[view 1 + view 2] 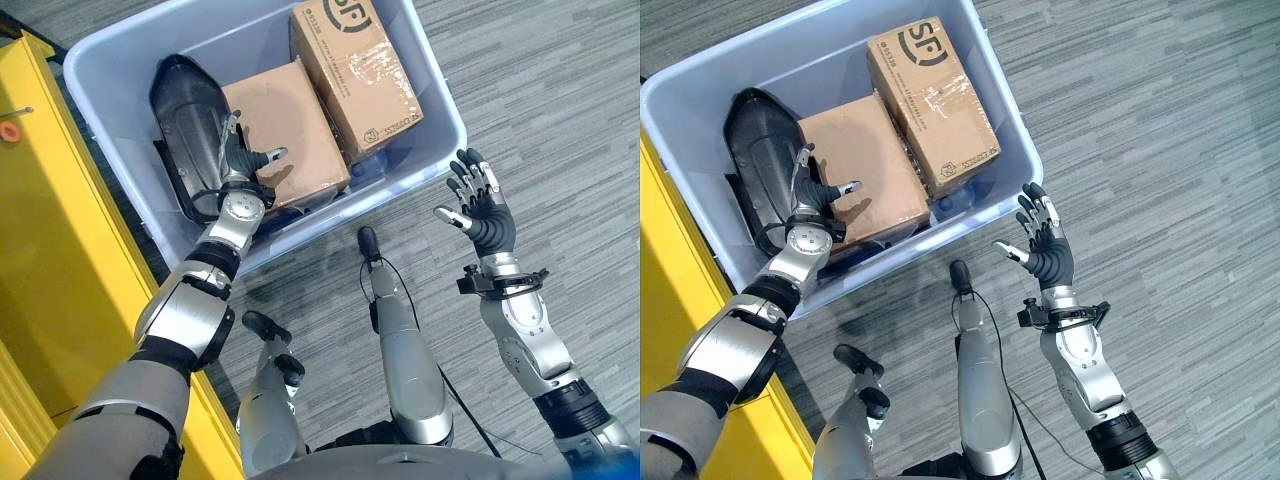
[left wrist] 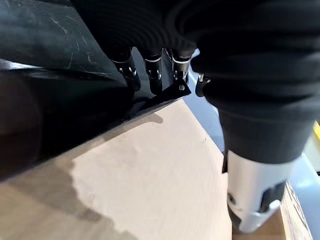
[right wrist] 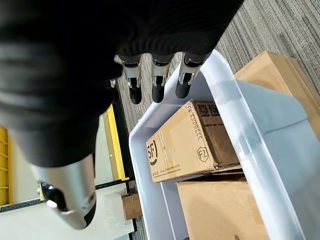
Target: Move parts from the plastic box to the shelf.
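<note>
Black part (image 1: pixel 188 120) pinched by left robot hand (image 1: pixel 243 160) against box wall (image 1: pixel 110 150); right robot hand (image 1: pixel 478 205) spread outside.

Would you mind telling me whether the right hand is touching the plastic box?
Apart. In the left eye view the right hand hangs open over the carpet with floor showing between its fingers and the plastic box; the right eye view shows the same gap.

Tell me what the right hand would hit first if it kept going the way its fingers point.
Probably the near rim of the plastic box: the right hand hovers open outside that corner, fingers aimed toward it. Past the rim lies the printed cardboard box. Depth is unclear, so the hand might pass above the rim.
</note>
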`<state>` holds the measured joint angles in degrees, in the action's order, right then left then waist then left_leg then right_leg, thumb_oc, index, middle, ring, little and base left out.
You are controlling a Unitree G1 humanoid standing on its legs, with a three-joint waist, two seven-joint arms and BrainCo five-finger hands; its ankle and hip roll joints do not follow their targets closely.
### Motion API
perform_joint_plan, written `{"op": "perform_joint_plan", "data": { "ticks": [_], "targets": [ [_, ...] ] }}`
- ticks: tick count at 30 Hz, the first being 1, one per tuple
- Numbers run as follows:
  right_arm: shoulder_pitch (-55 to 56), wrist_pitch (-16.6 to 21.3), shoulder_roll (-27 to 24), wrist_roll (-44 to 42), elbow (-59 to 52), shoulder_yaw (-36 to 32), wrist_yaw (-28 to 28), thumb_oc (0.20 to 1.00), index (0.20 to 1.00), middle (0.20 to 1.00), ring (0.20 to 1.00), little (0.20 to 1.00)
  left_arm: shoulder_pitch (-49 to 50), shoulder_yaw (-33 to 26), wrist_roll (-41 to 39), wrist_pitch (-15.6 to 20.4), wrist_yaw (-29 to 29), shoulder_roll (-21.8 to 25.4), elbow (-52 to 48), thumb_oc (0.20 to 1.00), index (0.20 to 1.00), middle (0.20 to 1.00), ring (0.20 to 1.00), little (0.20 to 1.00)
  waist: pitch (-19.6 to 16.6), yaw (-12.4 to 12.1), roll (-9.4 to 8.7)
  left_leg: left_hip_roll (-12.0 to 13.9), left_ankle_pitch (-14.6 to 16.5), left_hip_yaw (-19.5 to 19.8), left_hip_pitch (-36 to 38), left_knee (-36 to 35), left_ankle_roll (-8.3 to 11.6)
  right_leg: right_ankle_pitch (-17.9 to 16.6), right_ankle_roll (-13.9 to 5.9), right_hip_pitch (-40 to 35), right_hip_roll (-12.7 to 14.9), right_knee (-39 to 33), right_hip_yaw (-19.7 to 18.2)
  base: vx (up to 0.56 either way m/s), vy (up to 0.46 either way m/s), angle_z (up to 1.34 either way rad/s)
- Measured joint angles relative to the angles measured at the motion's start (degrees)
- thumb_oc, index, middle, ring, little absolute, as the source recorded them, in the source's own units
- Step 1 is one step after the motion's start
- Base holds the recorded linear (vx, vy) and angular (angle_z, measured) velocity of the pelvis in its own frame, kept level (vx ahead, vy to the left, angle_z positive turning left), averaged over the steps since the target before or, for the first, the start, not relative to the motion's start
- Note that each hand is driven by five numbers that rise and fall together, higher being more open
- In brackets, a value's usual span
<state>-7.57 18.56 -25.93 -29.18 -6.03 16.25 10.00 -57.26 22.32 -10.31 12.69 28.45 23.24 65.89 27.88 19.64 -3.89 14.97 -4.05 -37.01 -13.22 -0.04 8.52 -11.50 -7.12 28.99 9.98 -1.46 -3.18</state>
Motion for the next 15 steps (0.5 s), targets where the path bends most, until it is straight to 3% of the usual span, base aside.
{"op": "perform_joint_plan", "data": {
  "ticks": [15],
  "targets": [
    [0.66, -0.03, 0.00, -0.35, -1.95, -0.07, -1.81, 1.000, 1.000, 1.000, 1.000, 1.000, 4.88, 2.48, 7.59, -0.06, -2.30, -3.02, -1.67, 1.000, 1.000, 1.000, 1.000, 1.000, -3.64, -0.38, -0.74, 0.07, -0.07, -0.19, -0.21, 0.01, 0.12, -0.20, 0.15, 0.54, -0.23, -0.01, -0.51, 0.00, 0.000, -0.01]
  ]
}}
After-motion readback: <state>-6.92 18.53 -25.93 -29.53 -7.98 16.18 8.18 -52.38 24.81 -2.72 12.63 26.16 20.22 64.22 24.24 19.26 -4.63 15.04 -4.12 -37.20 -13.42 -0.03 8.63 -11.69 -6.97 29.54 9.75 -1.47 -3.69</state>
